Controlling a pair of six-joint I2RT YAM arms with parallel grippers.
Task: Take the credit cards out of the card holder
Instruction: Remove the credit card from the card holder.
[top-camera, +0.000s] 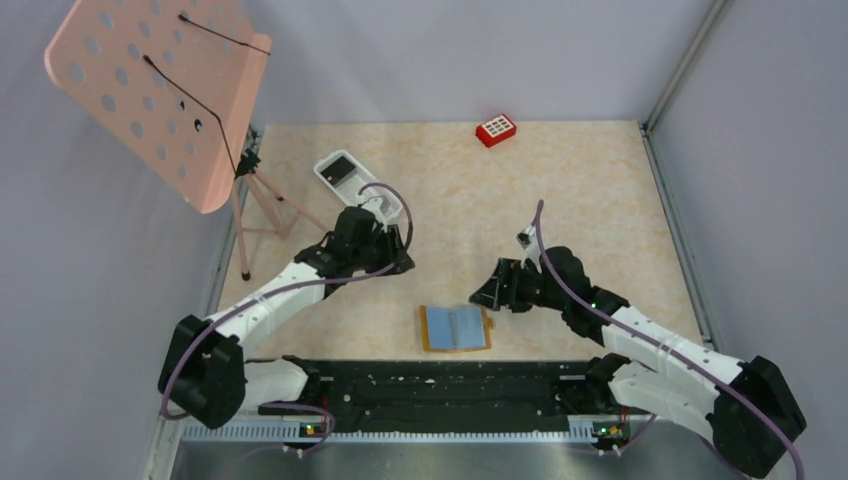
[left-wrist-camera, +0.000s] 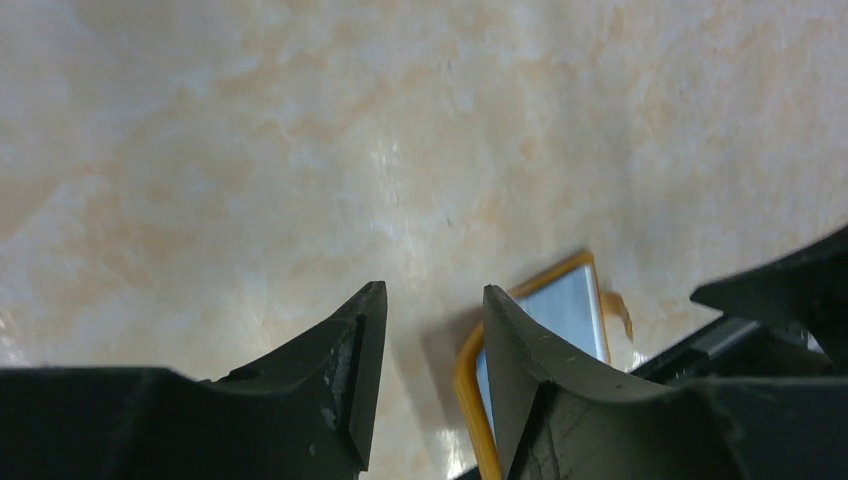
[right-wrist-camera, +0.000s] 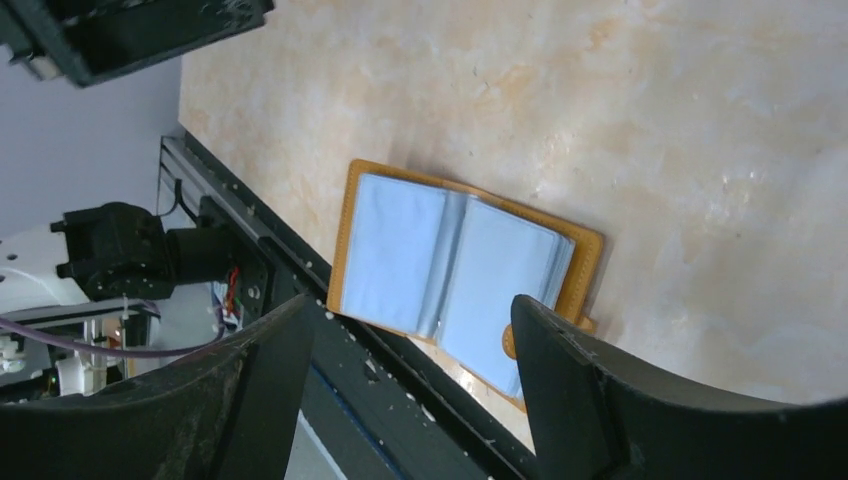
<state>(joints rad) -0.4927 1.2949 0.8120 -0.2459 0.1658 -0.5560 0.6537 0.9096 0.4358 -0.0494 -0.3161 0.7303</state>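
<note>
The card holder lies spread open on the table near the front edge, tan cover down and light blue sleeves up. One dark credit card rests in the white tray at the back left. My left gripper hovers between the tray and the holder, open and empty; past its right finger the holder's corner shows. My right gripper hangs just right of the holder, jaws wide apart with nothing in them. The holder's blue pages lie beyond its fingertips.
A black rail runs along the near table edge just below the holder, also in the right wrist view. A small red block sits at the back. A pink perforated stand leans over the left side.
</note>
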